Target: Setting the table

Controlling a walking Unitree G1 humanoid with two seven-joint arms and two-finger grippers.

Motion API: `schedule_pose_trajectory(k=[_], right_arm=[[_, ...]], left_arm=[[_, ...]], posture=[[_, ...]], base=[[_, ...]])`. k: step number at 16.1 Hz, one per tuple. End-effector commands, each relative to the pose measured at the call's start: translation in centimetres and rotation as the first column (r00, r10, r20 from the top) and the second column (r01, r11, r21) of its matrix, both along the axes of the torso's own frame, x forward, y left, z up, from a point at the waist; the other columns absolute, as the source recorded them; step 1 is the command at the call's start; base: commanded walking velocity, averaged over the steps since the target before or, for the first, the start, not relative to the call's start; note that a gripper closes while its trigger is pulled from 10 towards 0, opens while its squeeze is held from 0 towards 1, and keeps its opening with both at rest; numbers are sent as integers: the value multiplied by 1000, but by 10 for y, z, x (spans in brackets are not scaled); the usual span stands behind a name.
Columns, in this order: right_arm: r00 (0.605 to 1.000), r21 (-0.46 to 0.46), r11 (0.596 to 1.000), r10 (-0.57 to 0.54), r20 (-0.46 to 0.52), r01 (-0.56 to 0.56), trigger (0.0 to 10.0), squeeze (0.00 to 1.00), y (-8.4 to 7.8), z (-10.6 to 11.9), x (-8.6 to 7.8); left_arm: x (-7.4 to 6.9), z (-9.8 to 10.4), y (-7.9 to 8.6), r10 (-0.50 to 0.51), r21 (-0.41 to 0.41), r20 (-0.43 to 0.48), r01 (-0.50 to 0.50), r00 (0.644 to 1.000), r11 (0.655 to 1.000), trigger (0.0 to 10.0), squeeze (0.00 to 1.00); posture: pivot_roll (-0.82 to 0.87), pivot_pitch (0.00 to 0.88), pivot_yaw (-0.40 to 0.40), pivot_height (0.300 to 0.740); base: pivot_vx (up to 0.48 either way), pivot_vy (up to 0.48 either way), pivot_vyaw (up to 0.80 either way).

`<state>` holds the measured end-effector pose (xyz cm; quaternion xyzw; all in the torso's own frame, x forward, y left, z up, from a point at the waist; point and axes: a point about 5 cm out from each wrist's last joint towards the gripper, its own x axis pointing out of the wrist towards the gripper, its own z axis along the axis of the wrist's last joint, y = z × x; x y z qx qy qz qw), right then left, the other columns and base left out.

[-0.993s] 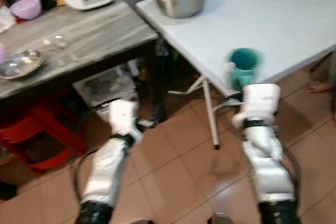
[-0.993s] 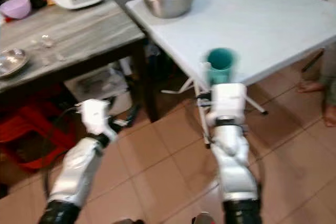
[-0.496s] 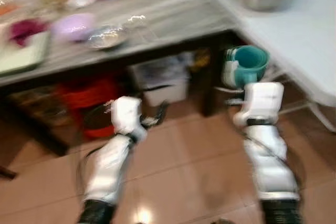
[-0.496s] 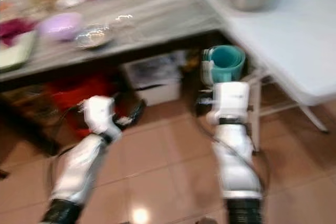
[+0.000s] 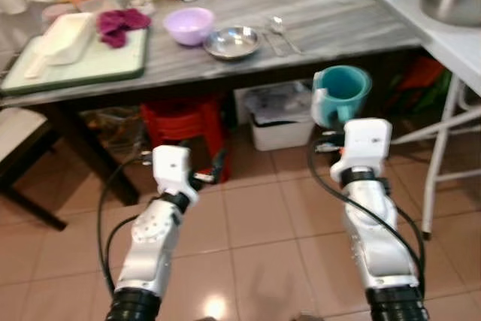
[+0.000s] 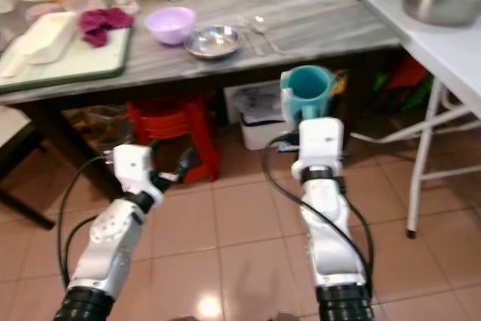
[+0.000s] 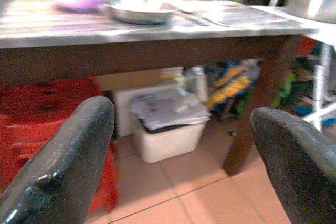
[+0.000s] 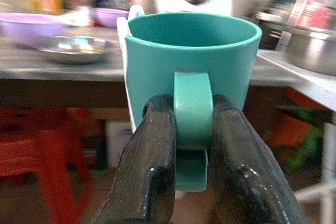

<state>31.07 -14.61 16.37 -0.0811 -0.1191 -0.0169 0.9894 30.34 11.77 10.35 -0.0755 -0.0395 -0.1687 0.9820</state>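
Carrying the teal mug (image 8: 191,82) upright, right gripper (image 8: 192,129) jaws pinching its handle, centre-right of frame. The grey worktop (image 5: 331,24) sits just above and beyond it. Left gripper (image 7: 184,145) jaws spread, empty, lower left.

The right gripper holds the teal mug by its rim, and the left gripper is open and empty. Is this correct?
Not quite. The right gripper holds the teal mug by its handle, not its rim; the right wrist view shows both fingers clamped on it. The left gripper is indeed open and empty.
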Motion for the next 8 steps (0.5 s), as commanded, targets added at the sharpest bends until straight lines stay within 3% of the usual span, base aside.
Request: schedule_pose_trajectory(k=[1, 7, 8], right_arm=[[1000, -5, 1000, -15, 27, 15, 10000, 0, -6, 6, 0], [1000, -22, 1000, -7, 26, 8, 10000, 0, -7, 3, -5], [1000, -27, 1000, -4, 30, 5, 10000, 0, -7, 3, -7]], left_arm=[[-2, 2, -8, -36, -10, 10, 36, 999, 999, 10000, 0], [7, 11, 15, 139, 35, 53, -141, 989, 989, 10000, 0], [7, 10, 20, 165, 52, 54, -168, 985, 984, 10000, 0]], posture=[[-140, 113, 92, 740], [-141, 100, 84, 740], [-141, 100, 84, 740]], base=[[0, 0, 0], [0, 0, 0], [0, 0, 594]])
